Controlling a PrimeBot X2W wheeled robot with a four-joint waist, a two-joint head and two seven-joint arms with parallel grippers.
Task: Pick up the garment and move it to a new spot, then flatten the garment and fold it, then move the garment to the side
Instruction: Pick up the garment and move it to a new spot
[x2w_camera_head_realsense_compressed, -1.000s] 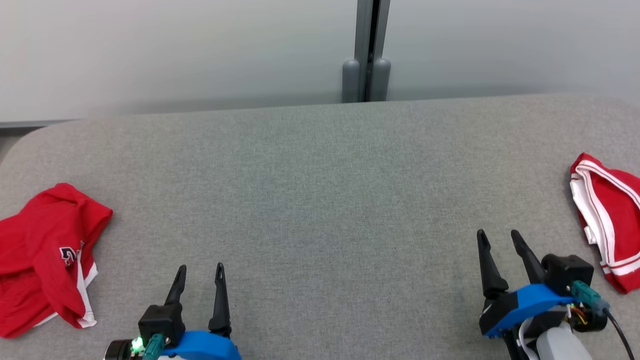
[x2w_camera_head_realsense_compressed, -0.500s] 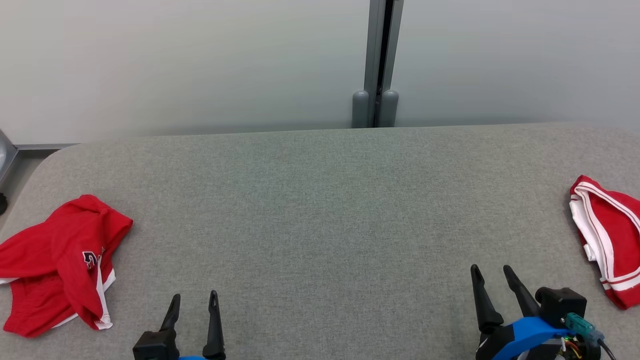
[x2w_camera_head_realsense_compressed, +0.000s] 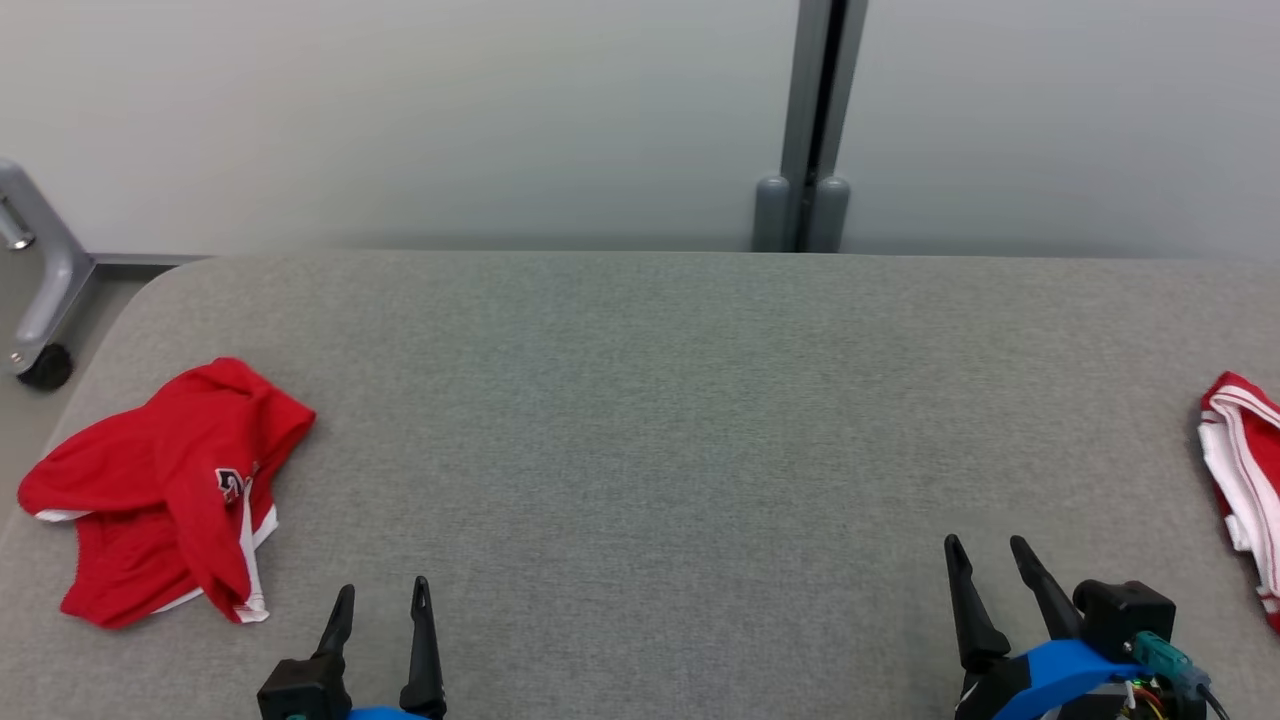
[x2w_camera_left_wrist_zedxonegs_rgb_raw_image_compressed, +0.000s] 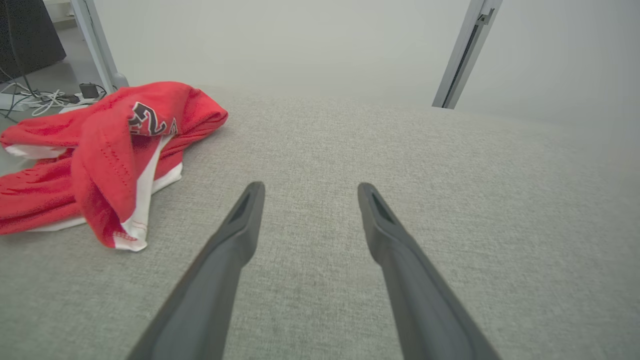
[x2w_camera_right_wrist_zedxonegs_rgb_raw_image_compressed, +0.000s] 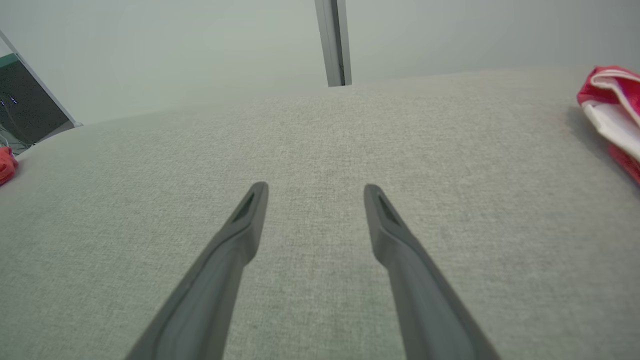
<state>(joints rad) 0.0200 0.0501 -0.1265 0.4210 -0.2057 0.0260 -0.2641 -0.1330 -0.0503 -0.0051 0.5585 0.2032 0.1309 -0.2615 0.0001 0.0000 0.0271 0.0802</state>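
Note:
A crumpled red garment (x2w_camera_head_realsense_compressed: 165, 490) with white trim and a dark logo lies at the left end of the grey table (x2w_camera_head_realsense_compressed: 640, 420); in the left wrist view the garment (x2w_camera_left_wrist_zedxonegs_rgb_raw_image_compressed: 105, 155) sits to the upper left of my fingers. My left gripper (x2w_camera_head_realsense_compressed: 383, 592) hovers open near the front edge, to the right of that garment, nothing between its fingers. My right gripper (x2w_camera_head_realsense_compressed: 985, 548) is open and empty at the front right. A folded red and white garment (x2w_camera_head_realsense_compressed: 1245, 490) lies at the table's right edge, also at the right of the right wrist view (x2w_camera_right_wrist_zedxonegs_rgb_raw_image_compressed: 612, 117).
A pale wall with a grey vertical post (x2w_camera_head_realsense_compressed: 810, 130) stands behind the table. A grey metal frame on a castor (x2w_camera_head_realsense_compressed: 40, 300) stands on the floor past the table's left corner. Cables (x2w_camera_left_wrist_zedxonegs_rgb_raw_image_compressed: 35, 97) lie on the floor beyond the crumpled garment.
The head camera has turned left and tilted, shifting the whole picture right and down. Both garments lie as before. Both grippers stay open, lower in the picture.

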